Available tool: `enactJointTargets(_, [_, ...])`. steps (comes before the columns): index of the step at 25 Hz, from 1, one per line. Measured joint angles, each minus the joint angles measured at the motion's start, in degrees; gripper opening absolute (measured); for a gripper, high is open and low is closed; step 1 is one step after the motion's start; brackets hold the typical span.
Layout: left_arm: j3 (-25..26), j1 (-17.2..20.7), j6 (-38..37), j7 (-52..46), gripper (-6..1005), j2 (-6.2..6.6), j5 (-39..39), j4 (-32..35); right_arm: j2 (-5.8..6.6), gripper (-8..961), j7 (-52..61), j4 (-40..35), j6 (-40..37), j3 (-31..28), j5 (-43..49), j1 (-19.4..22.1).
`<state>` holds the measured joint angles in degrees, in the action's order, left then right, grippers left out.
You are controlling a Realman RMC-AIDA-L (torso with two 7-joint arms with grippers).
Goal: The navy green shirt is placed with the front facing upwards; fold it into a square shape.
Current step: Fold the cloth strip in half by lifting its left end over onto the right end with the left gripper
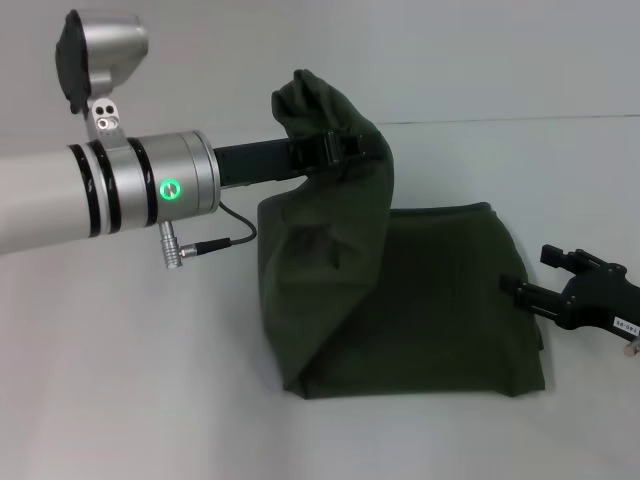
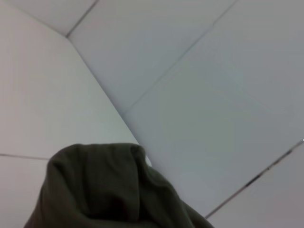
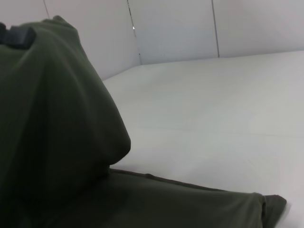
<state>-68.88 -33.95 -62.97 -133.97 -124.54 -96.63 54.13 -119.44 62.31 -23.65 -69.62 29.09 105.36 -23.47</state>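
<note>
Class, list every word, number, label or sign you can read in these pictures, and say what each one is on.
Readable text: none.
Small white label on the right gripper: print too small to read.
Green lit ring on the left arm's wrist: a light symbol, no letters.
Shirt: only plain green cloth shows, no lettering; the left gripper holds up a fold of it.

A plain white bench [image 1: 150,400] carries one thing — the navy green shirt [image 1: 420,320], folded and lying flat at its right-of-centre, with one end lifted off the surface into a raised drape.
</note>
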Motion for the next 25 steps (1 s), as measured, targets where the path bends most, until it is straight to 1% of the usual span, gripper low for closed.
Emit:
enactJointTargets(4, [-2.44, -0.58, 2.34, 0.40, 83, 0.00, 0.11, -1.37, 0.00, 869, 0.12, 0.00, 0.01, 0.00, 0.08, -0.05])
enactJointTargets(8, [-5.59, -1.25, 6.25, 0.56, 84, 0.00, 0.08, -3.15, 0.11, 868, 0.38, 0.00, -0.15, -0.02, -0.12, 0.19])
enactJointTargets(9, [-5.59, -1.25, 6.25, 0.56, 84, 0.00, 0.08, -3.15, 0.21, 868, 0.44, 0.00, -0.18, -0.04, -0.16, 0.26])
enactJointTargets(11, [-9.03, -2.23, 9.67, 1.60, 85, -0.02, 0.11, -4.90, 0.37, 868, 0.51, 0.01, -0.21, -0.08, -0.18, 0.33])
enactJointTargets(21, [-19.40, -4.87, 20.21, 1.93, 88, -0.18, 2.71, -7.89, 0.66, 869, 0.54, 0.00, 0.00, -0.33, -0.25, 0.36])
enactJointTargets(25, [-22.57, -5.77, 23.32, 2.12, 89, -0.18, 4.62, -8.65, 0.75, 869, 0.54, 0.01, 0.06, -0.74, -0.25, 0.19])
